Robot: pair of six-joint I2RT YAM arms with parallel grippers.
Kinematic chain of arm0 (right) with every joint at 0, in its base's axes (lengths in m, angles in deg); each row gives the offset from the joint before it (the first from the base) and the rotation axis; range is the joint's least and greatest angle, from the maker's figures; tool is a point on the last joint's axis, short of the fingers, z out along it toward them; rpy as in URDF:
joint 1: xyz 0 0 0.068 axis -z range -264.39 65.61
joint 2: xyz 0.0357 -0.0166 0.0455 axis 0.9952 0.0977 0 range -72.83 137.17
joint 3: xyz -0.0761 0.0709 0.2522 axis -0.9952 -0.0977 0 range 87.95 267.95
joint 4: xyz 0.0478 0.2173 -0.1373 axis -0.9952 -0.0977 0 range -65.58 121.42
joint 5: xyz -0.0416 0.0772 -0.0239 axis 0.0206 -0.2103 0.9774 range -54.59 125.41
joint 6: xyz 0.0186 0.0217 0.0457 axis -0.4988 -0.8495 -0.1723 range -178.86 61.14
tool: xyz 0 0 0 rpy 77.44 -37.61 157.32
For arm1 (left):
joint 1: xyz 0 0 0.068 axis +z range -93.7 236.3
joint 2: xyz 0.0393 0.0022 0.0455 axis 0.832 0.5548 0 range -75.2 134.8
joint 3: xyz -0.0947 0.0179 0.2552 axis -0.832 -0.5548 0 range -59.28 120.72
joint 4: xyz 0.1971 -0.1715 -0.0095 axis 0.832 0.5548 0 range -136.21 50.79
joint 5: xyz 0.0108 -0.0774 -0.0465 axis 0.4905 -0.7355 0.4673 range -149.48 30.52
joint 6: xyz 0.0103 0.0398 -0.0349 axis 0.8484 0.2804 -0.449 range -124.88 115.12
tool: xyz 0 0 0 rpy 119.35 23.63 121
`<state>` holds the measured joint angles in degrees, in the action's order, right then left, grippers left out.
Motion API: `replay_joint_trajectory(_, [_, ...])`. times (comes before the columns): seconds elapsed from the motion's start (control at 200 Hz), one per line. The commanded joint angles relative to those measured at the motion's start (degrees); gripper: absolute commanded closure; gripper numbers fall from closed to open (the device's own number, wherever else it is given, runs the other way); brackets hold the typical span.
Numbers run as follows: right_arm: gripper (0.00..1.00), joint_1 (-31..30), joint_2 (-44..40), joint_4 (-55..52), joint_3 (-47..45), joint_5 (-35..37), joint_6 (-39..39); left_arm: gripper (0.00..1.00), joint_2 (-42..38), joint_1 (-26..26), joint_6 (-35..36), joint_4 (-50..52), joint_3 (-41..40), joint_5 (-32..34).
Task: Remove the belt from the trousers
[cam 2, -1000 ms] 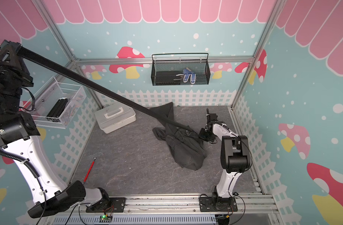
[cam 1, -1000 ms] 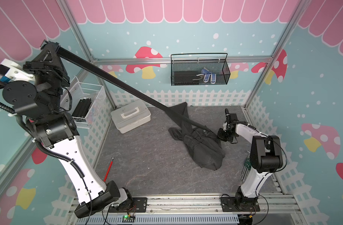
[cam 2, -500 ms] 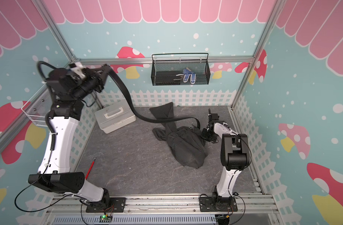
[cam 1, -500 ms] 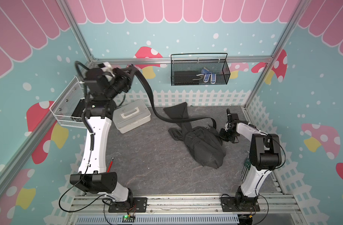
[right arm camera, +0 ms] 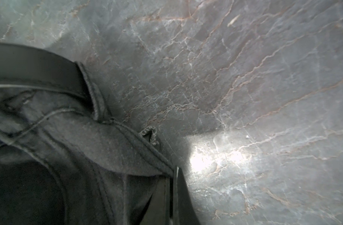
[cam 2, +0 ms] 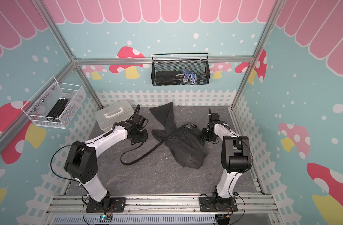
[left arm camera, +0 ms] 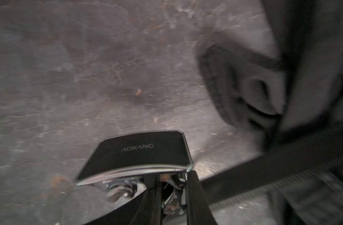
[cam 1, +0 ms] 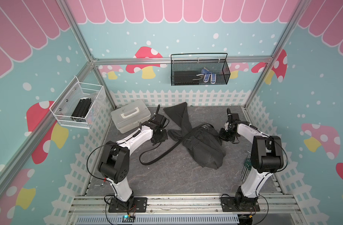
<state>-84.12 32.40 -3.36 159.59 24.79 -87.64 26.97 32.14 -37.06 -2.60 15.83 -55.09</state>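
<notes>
belt (cam 1: 167,152): long flat black strap, narrow, matte. The buckle (left arm camera: 139,153) is a black-faced plate with a shiny silver rim, "AOKANG" lettered on it, metal clasp hardware showing under the plate in the left wrist view

left gripper (left arm camera: 173,181) clamped on the buckle end, one finger each side of the clasp, plate sticking out past the tips, close over the grey slate floor (cam 1: 166,181)

both top views: strap leaves that gripper left of centre, drops into a slack loop on the floor at lower-left of centre, then runs diagonally up-right over the trousers (cam 1: 203,150) and curves across the top of the heap

trousers: dark charcoal denim, seams visible, bunched in a heap right of centre, one leg stretched toward upper centre of the frame

right gripper (right arm camera: 173,181): jaws closed, a fold of trouser cloth runs straight into the tips and reads as pinched. In the top views it sits at the right edge of the heap

right wrist view: strap at upper left passes under a belt loop (right arm camera: 94,97), so the belt is not fully out of the trousers
</notes>
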Motion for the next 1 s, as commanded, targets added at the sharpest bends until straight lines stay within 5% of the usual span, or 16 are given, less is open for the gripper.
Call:
replay_joint_trajectory(0.0, [1.0, -0.4, -1.1, -0.2, -1.1, -1.0, -0.5, 1.0, 4.6, -2.1, 6.5, 0.5, 0.3, 11.6])
replay_joint_trajectory(0.12, [1.0, -0.5, -1.1, -0.6, -0.7, -1.2, 0.1, 0.98, 7.6, -2.4, 6.6, -2.4, 0.8, 11.2])
replay_joint_trajectory(0.45, [1.0, -0.5, -1.0, 0.0, -1.9, -2.2, 0.7, 0.42, 5.1, -3.0, 20.3, -0.6, 10.9, 8.3])
replay_joint_trajectory(0.73, [1.0, -0.6, -1.2, 1.3, -3.4, -2.9, -0.2, 0.41, 3.0, -9.5, 25.8, -2.2, 21.7, -8.8])
replay_joint_trajectory(0.996, [1.0, -0.7, -2.4, 1.0, -3.8, -2.6, -0.3, 0.43, 16.8, -16.4, 26.0, -1.4, 34.0, -9.7])
